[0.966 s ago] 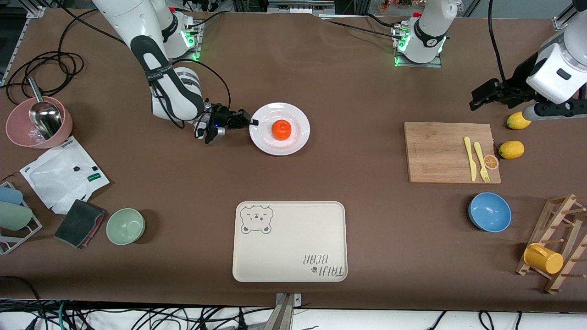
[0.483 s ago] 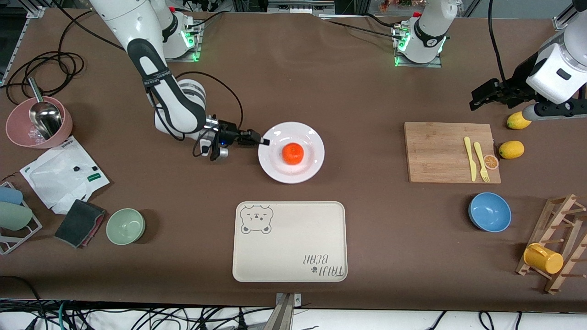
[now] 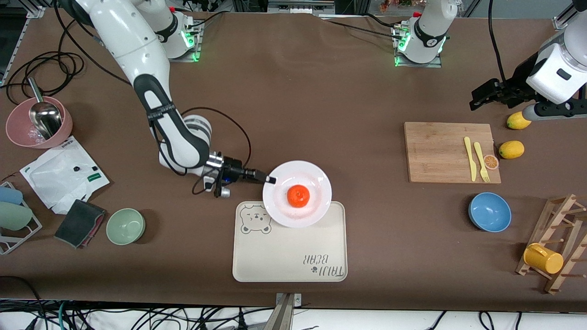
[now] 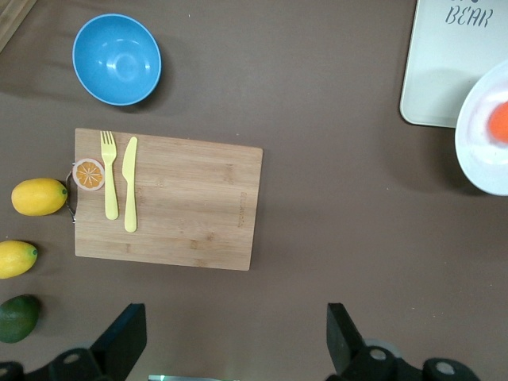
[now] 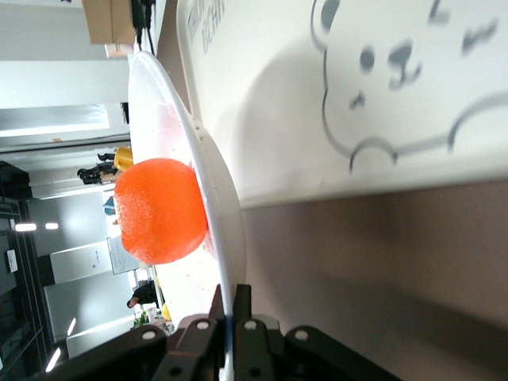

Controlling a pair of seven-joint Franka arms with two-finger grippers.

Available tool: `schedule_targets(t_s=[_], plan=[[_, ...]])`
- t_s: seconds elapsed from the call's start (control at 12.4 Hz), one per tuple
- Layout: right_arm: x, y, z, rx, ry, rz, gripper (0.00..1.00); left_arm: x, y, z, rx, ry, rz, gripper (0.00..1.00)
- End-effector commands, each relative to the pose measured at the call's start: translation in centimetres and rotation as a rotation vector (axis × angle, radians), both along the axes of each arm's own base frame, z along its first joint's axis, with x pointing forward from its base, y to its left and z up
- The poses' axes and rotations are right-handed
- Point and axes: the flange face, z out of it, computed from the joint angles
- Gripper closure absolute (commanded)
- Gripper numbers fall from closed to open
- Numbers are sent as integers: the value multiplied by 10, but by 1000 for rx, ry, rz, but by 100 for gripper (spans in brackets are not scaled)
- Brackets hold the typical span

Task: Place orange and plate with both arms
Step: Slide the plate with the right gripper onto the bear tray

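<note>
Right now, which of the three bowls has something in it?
The pink bowl at the right arm's end of the table: a metal scoop sits in it. The green bowl and blue bowl look empty.

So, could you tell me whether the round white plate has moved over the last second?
Yes. The round glossy white plate, carrying the small orange, has come nearer the front camera, now overlapping the cream bear tray.

wooden board with yellow fork and knife, blue bowl, two lemons
</note>
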Motion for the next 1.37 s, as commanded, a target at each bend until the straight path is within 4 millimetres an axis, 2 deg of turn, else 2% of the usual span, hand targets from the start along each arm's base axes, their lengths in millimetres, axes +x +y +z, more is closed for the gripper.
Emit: schedule_targets(t_s=[0.0,0.16,0.4,0.81,1.13,1.21,1.29], plan=[[45,14,13,-9,35,-25,100,3,0,5,-25,9,-2,0],[71,8,22,-33,45,-51,100,3,-1,6,-25,7,-2,0],[100,6,16,-37,28,-72,100,3,-2,6,-25,7,-3,0],[101,0,-15,-54,47,-80,100,3,-1,6,-25,9,-2,0],[102,1,-10,-51,43,-80,100,3,-2,6,-25,9,-3,0],[102,1,-10,-50,43,-79,78,3,-3,6,-25,9,-5,0],[102,0,-10,-50,42,-79,61,3,-2,6,-25,9,-3,0]])
